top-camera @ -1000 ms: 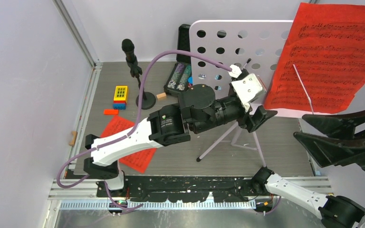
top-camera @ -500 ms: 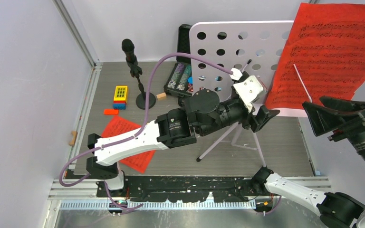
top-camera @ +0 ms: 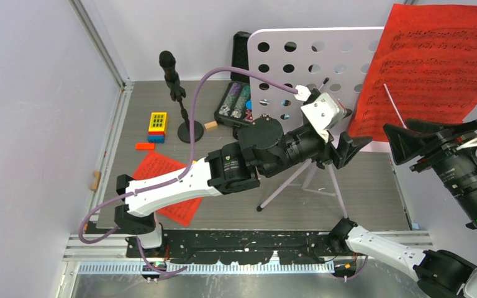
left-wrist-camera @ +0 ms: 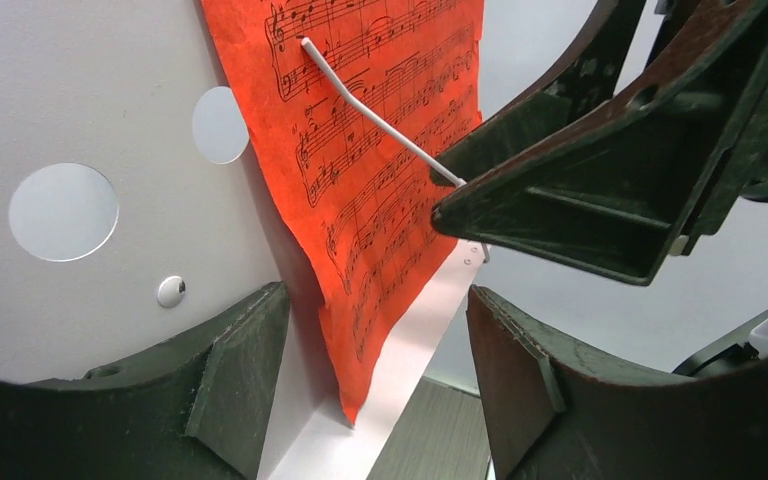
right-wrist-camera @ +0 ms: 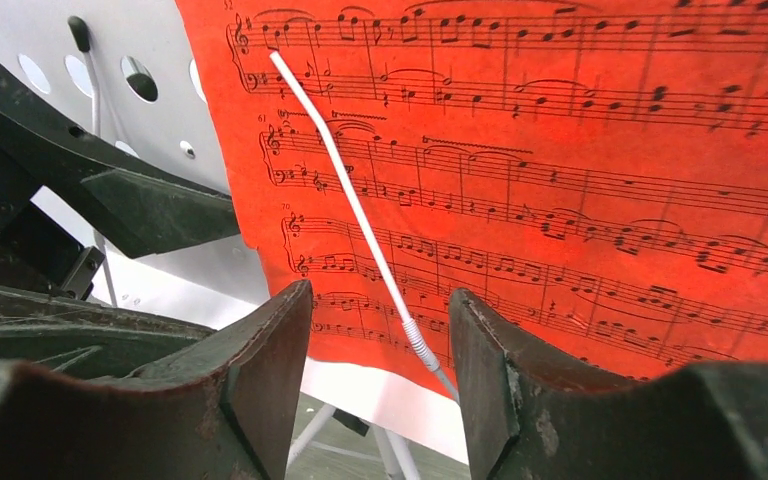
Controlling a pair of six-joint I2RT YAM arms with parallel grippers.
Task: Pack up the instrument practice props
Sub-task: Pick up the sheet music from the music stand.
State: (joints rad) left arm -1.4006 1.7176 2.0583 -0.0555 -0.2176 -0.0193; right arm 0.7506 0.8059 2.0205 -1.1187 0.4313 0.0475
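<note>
Fingers point(right-wrist-camera: 260, 380) of right gripper point(right-wrist-camera: 378, 300) apart, straddling white wire arm point(right-wrist-camera: 350, 200) over red sheet-music page point(top-camera: 435, 68), upright on music rack point(top-camera: 310, 62) ledge. Left gripper point(left-wrist-camera: 375, 300) spread around page's lower corner. Grippers crowd close; little room between.

White-black arms point(top-camera: 168, 186), black jaws, purple cable point(top-camera: 192, 108)

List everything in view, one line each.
rack: one, white, back right, on silver legs
racked sheet: one, red, rack's right side
wire: one, white, across the racked sheet
flat sheet: one, red, near left of table
microphone: one, black, back left
case: one, black, left of the rack
blocks: several, mixed colours, left side
arms: two, white and black, near edge
left hand: one, black, open at the racked sheet's bottom corner
right hand: one, black, open at the wire's lower end
</note>
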